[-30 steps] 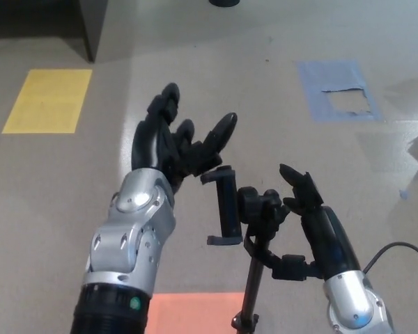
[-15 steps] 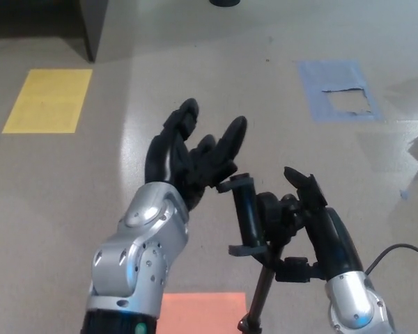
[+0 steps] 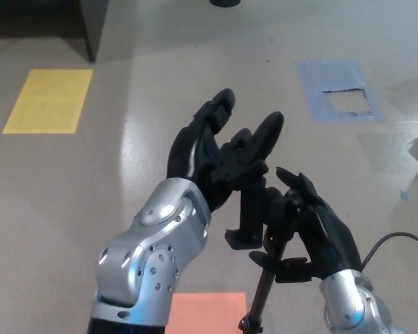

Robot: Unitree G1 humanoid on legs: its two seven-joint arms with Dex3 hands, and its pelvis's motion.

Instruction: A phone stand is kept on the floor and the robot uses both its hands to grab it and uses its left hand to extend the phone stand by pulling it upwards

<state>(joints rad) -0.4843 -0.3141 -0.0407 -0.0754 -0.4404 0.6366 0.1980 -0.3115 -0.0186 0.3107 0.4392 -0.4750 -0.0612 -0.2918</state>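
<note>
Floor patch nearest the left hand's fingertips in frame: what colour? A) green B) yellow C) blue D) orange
C: the blue patch sits up and right of the left hand; the yellow patch lies further off at far left, and the orange patch is down by the forearm.

- The left hand (image 3: 219,149) is black, on a forearm of shiny silver metal with small dark screw holes.
- The right hand (image 3: 319,224) is black too, and its wrist is the same silver.
- The phone stand (image 3: 254,212) is black all over, clamp and pole alike.
- The floor (image 3: 90,167) is pale grey-beige with fine speckles and a whitish glare streak.
- A yellow rectangle (image 3: 49,99) is marked on the floor.
- A blue patch (image 3: 334,87) has a torn, pale middle.
- An orange-red rectangle (image 3: 209,313) lies at the bottom edge.
- A black cable (image 3: 397,240) curves in at the right edge.
- A dark grey block (image 3: 42,21) stands at the top left corner.
</note>
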